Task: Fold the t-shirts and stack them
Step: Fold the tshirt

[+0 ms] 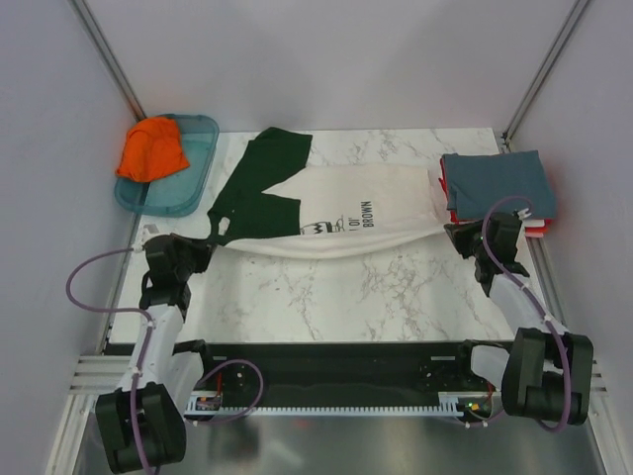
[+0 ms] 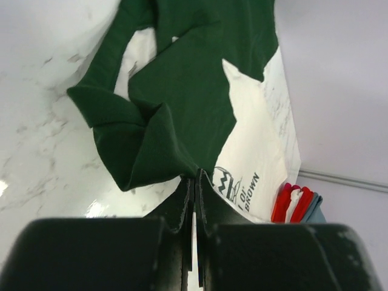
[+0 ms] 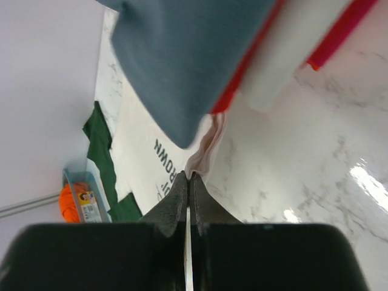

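Overhead, wrist close-ups — shared cream t-shirt (image 1: 381, 210)

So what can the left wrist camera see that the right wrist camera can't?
Only the left wrist: the left gripper shut on a bunched dark green sleeve. Only the right wrist: the right gripper shut on the cream hem, plus the crumpled orange t-shirt in the translucent teal plastic tray. Both: the cream t-shirt's black print and the folded stack.

Lab test cell: white panel walls (image 1: 346, 59), aluminium posts (image 1: 110, 54), marble-pattern tabletop (image 1: 326, 297).
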Available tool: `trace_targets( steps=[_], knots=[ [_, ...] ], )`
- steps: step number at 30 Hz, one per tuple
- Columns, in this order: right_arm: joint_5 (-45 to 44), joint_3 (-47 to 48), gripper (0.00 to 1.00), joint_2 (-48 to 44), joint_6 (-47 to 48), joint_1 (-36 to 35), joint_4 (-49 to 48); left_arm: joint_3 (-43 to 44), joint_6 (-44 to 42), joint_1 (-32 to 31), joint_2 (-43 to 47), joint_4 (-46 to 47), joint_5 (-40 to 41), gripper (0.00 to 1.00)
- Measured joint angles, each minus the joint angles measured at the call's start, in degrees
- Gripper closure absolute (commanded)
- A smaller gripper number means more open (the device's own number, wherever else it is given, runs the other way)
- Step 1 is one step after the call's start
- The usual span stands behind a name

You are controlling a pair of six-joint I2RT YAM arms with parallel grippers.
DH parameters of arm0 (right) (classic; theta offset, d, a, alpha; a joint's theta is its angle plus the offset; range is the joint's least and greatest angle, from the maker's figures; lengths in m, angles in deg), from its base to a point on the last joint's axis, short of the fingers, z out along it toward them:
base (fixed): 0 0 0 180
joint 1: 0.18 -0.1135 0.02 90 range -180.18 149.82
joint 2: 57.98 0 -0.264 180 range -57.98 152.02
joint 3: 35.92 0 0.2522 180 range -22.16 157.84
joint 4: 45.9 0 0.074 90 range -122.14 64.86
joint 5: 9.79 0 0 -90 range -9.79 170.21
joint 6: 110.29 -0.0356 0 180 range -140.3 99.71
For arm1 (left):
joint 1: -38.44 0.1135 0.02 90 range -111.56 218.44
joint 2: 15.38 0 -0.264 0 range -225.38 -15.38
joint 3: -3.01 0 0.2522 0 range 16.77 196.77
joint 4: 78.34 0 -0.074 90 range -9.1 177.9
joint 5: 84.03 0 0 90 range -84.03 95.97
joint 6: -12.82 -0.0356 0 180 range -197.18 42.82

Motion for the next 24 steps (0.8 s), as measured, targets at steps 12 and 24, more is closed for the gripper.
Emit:
trace_targets(
  steps=[12,24],
  knots=[
    [-6.86,-13.33,0.72,-12.68,1.62,0.0,5.86,-7.52,0.63,0.02,8.9,-16.5,1.53,0.81],
    [-13.9,-10.12,0.45,-23.82,6.21,-0.07,18.32,-3.45,0.04,0.02,21.16,-31.5,5.44,0.0]
  ],
)
